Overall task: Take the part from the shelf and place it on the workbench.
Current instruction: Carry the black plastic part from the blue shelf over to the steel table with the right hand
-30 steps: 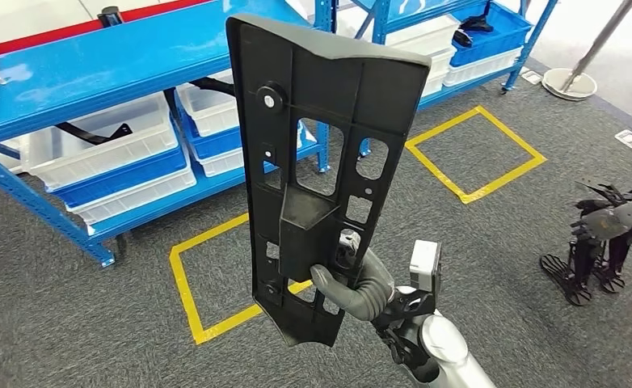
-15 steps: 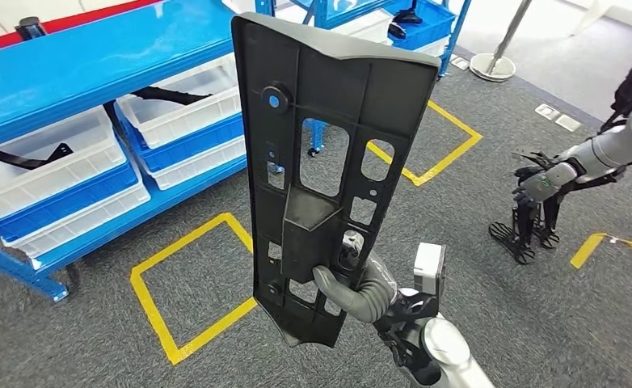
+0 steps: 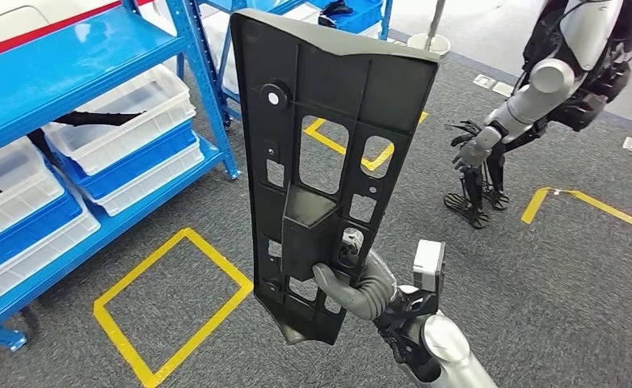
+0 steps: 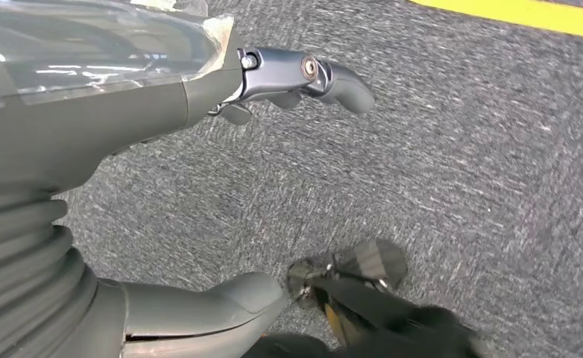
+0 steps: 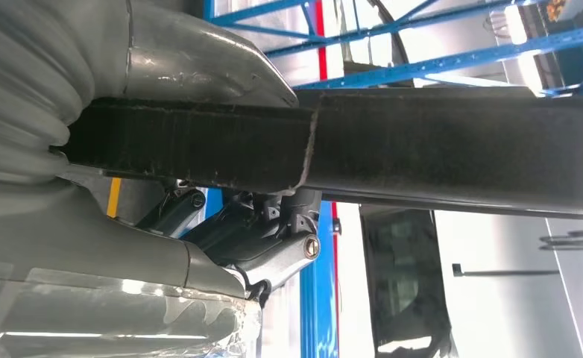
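My head camera looks forward and down over grey carpet (image 3: 539, 307). My left wrist camera faces that carpet closely. My right wrist camera sits tight against the part (image 5: 423, 149), seen whole from my head.

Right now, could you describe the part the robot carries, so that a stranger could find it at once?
In the middle of the head view, over the grey carpet, the right hand holds up a long black plastic panel. Unlike the white bins on the blue shelf, it stands upright, ribbed and pierced with cut-outs.
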Motion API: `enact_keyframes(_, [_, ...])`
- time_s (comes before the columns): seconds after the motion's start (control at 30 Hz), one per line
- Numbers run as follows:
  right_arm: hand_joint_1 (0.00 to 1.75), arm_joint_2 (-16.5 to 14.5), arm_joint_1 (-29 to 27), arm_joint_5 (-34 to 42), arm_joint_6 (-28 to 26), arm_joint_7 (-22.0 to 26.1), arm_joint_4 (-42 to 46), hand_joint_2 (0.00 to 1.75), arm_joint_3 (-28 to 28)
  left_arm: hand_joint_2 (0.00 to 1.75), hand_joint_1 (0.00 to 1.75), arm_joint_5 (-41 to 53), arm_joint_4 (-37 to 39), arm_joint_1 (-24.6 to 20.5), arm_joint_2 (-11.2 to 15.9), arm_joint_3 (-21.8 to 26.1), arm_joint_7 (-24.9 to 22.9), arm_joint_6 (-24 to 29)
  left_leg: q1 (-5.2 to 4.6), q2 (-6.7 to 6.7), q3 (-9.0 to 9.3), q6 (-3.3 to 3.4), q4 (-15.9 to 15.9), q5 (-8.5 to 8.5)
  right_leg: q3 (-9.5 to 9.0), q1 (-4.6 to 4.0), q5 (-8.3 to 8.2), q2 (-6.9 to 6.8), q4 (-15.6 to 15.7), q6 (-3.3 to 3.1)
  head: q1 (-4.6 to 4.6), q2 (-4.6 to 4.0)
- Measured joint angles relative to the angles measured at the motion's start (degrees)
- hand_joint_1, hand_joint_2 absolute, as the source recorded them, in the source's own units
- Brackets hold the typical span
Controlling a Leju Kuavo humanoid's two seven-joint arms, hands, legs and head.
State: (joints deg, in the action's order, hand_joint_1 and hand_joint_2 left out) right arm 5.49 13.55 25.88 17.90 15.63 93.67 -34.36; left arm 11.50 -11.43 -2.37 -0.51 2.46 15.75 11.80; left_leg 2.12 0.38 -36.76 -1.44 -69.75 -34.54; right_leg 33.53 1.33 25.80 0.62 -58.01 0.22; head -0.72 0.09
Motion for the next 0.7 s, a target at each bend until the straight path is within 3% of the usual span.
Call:
enact_keyframes(0.03, [1.75,0.0,-0.1,0.0,0.0,0.0,0.0,1.75,0.0,1.75,0.00,0.0,0.0,0.1,0.0,0.0,0.0,0.0,-0.05,-0.39,-1.56,0.08,-3.2,-1.02,0.06,-0.21,-0.04,0.73,0.0,-0.13,-0.02,0.00])
enact_keyframes(0.07, [1.75,0.0,-0.1,0.0,0.0,0.0,0.0,1.75,0.0,1.75,0.00,0.0,0.0,0.2,0.1,0.0,0.0,0.0,-0.06,-0.54,-2.26,0.19,-4.4,-0.87,0.08,-0.38,-0.07,1.52,0.0,-0.18,-0.01,0.00])
enact_keyframes(0.1, [1.75,0.0,-0.1,0.0,0.0,0.0,0.0,1.75,-0.1,1.75,0.00,0.0,0.0,0.3,0.1,0.0,0.0,0.0,-0.06,-0.66,-1.86,0.35,-3.4,0.38,0.04,-0.49,-0.09,2.31,-0.1,-0.21,-0.01,0.00])
enact_keyframes(0.13, [1.75,0.0,-0.1,0.0,0.0,0.0,0.0,1.75,-0.1,1.75,0.00,0.0,0.0,0.3,0.1,0.0,0.0,0.0,-0.06,-1.04,-0.39,0.57,-0.2,2.43,-0.05,-0.54,-0.10,3.09,-0.1,-0.19,-0.01,0.00])
enact_keyframes(0.2, [1.75,0.0,-0.1,0.0,0.0,0.0,0.0,1.75,-0.1,1.75,0.00,0.0,0.0,0.3,0.1,0.0,0.0,-0.1,0.05,-3.68,3.26,1.08,7.3,5.67,-0.08,-0.72,-0.12,4.51,-0.3,-0.02,0.03,0.00])
enact_keyframes(0.27, [1.75,0.0,0.1,0.0,0.0,0.0,0.0,1.75,-0.1,1.75,0.00,-0.1,0.0,0.3,0.1,0.0,0.1,0.0,-0.13,-5.43,4.92,1.39,10.9,6.38,0.36,-0.68,-0.34,5.73,-0.4,0.57,0.11,0.00])
enact_keyframes(0.33, [1.75,0.0,0.2,0.0,0.0,0.0,0.0,1.75,-0.2,1.75,0.00,-0.1,0.0,0.2,0.1,0.0,0.2,0.1,-0.50,-4.29,5.05,1.80,11.4,6.56,1.00,-0.38,-0.73,6.85,-0.3,1.43,0.15,0.00])
enact_keyframes(0.4, [1.75,0.1,0.4,0.0,0.0,0.0,0.0,1.75,-0.3,1.75,0.00,-0.2,0.0,0.2,0.0,0.0,0.3,0.3,-0.50,-2.72,5.37,2.52,12.1,7.06,2.13,-0.42,-0.15,5.00,-1.6,1.85,0.33,0.00])
enact_keyframes(0.47, [1.75,0.1,0.6,0.0,0.0,0.0,0.0,1.75,-0.4,1.75,0.00,-0.2,0.0,0.2,0.0,0.0,0.5,0.4,-0.49,-0.97,5.57,2.97,12.6,7.33,4.94,-0.54,2.33,1.58,-7.1,1.67,0.64,0.00])
enact_keyframes(0.53, [1.75,0.2,0.6,0.0,0.0,0.0,0.0,1.75,-0.4,1.75,0.00,-0.2,0.0,0.3,0.1,0.0,0.6,0.3,-0.55,0.77,5.50,3.06,12.6,7.31,8.48,-0.33,4.93,0.35,-14.3,1.70,0.82,0.00])
enact_keyframes(0.57, [1.75,0.2,0.5,0.0,0.0,0.0,0.0,1.75,-0.4,1.75,0.00,-0.3,0.0,0.3,0.0,0.0,0.7,0.2,-0.52,1.63,5.49,2.99,12.6,7.27,9.30,-0.11,5.28,0.12,-16.0,2.05,0.82,-0.01])
enact_keyframes(0.6, [1.75,0.3,0.5,0.0,0.0,0.0,-0.1,1.75,-0.4,1.75,0.00,-0.4,0.0,0.3,0.0,0.0,0.8,0.0,-0.43,2.43,5.52,2.87,12.5,7.20,8.92,0.14,4.77,-0.15,-15.4,2.62,0.84,-0.01])
enact_keyframes(0.63, [1.75,0.3,0.4,0.0,0.0,0.0,-0.1,1.75,-0.4,1.75,0.00,-0.5,0.0,0.3,0.0,0.0,0.9,-0.1,-0.30,3.16,5.63,2.65,12.5,7.07,7.32,0.44,3.55,-0.68,-12.6,3.31,0.83,-0.01])
enact_keyframes(0.7, [1.75,0.3,0.6,-0.1,0.0,0.1,0.0,1.75,-0.5,1.75,0.00,-0.6,0.0,0.3,-0.1,0.0,0.9,-0.2,-0.27,4.37,5.94,1.88,12.3,6.64,2.70,0.71,1.06,-3.08,-4.6,4.37,0.95,0.00])
